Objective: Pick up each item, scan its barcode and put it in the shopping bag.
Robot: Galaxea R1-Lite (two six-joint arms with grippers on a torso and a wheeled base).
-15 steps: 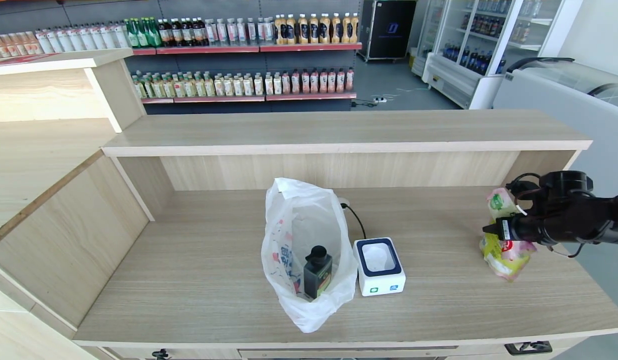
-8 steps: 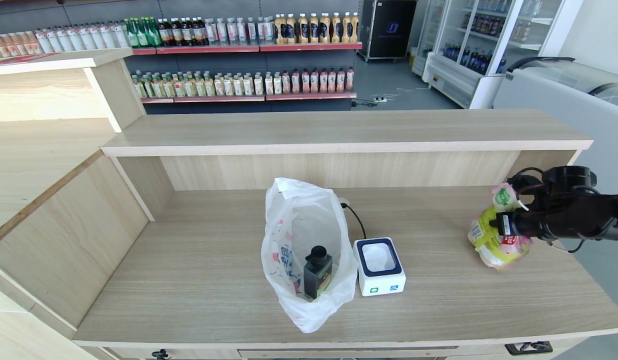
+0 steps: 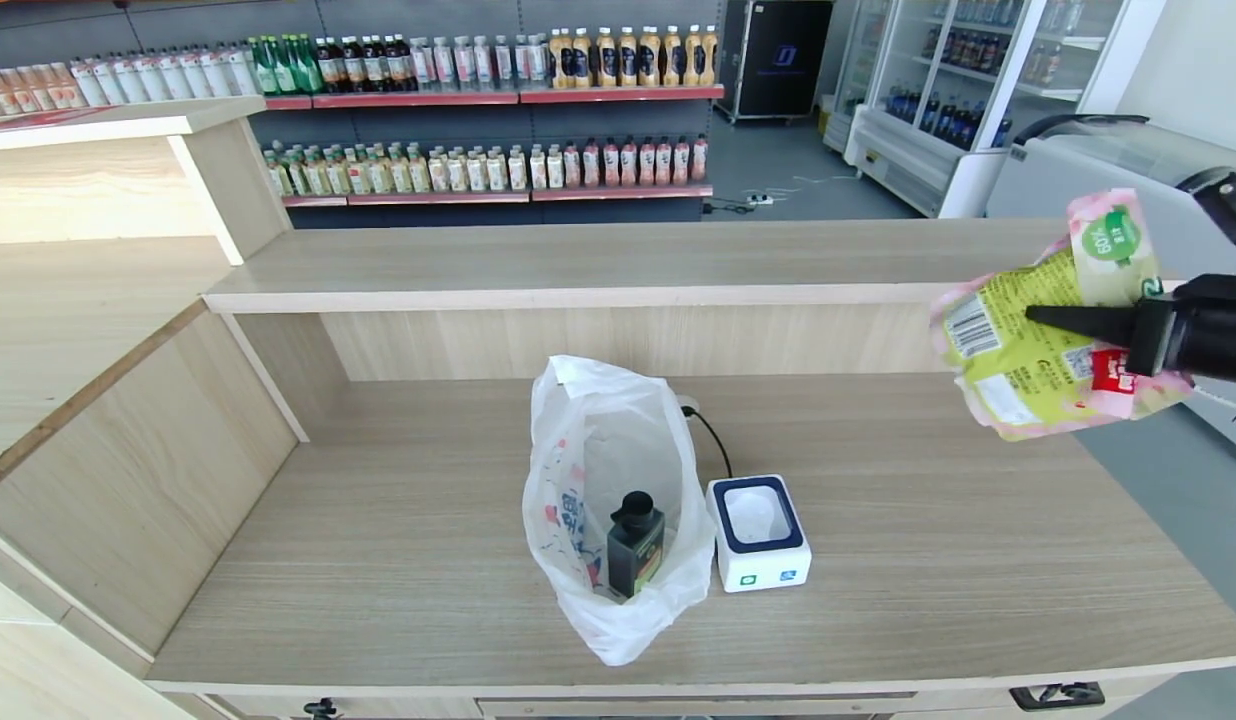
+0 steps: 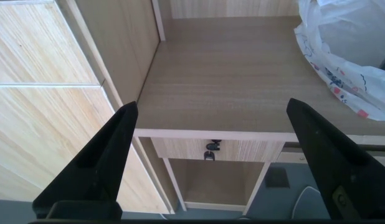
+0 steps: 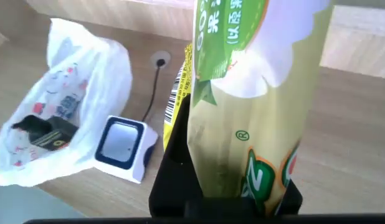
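Note:
My right gripper (image 3: 1078, 322) is shut on a yellow-green and pink snack pouch (image 3: 1046, 335), held high above the counter's right end; a barcode shows on the pouch's left side. In the right wrist view the pouch (image 5: 255, 118) stands between the black fingers (image 5: 180, 168). A white shopping bag (image 3: 610, 500) stands open at the counter's middle with a dark bottle (image 3: 634, 545) inside. The white barcode scanner (image 3: 758, 532) sits just right of the bag, also seen as the scanner (image 5: 121, 148) beside the bag (image 5: 61, 106). My left gripper (image 4: 211, 155) is open, raised beyond the counter's front edge, near the bag (image 4: 348, 59).
The wooden counter (image 3: 928, 560) has a raised back shelf (image 3: 678, 265) and a side wall on the left (image 3: 148, 450). A cable (image 3: 716, 440) runs from the scanner to the back wall. Shelves of bottles and fridges stand in the room behind.
The right gripper has lifted the pouch from the counter's right end up into the air, and the pouch has tilted so its barcode faces left.

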